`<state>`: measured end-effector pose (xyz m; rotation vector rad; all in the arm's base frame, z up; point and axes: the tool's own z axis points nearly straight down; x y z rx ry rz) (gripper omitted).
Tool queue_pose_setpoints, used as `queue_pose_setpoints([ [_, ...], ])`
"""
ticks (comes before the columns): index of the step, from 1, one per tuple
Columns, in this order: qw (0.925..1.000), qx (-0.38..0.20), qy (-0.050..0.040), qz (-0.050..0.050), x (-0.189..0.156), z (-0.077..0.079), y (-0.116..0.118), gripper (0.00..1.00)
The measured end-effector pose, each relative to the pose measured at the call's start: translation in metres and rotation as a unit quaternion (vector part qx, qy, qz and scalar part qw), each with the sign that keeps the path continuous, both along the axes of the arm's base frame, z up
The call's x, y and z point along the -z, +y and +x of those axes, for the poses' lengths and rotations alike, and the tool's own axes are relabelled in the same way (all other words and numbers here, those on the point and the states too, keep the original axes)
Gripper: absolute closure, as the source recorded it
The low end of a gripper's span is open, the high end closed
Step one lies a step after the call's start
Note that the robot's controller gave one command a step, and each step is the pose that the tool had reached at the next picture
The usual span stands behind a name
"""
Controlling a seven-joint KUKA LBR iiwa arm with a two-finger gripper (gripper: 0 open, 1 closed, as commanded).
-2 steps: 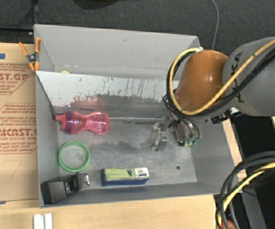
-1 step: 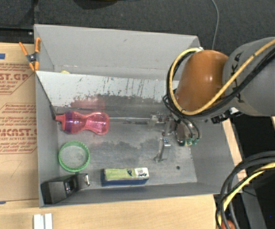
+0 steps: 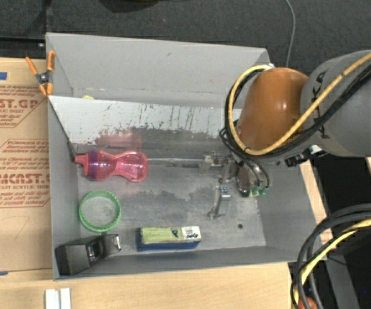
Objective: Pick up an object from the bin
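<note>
My gripper point(image 3: 222, 198) hangs under the orange wrist cover, low over bare bin floor in the right half of the bin. Nothing lies directly beneath it. The nearest loose thing is a flat green and blue packet with a white label point(image 3: 169, 237), lying lengthwise near the front wall, left of and in front of the gripper. A pink and purple baby bottle point(image 3: 113, 166) lies on its side at the left, well apart from the gripper.
A round green lid with a clear middle point(image 3: 99, 211) lies at the left, in front of the bottle. A black clip-like tool point(image 3: 85, 254) sits in the front left corner. The arm and its cables cover the bin's right side.
</note>
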<state>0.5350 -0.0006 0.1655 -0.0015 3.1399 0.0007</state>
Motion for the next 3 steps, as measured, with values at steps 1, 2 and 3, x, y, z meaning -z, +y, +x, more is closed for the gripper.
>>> queue_pose_setpoints([
  [1,0.9992,-0.041,0.0015,0.0,0.058,-0.021,-0.01,0.0],
  [2,0.9979,-0.065,-0.0027,0.0,0.054,-0.019,-0.012,0.0],
  [3,0.9981,-0.061,-0.0033,-0.001,0.069,-0.021,0.004,0.0],
])
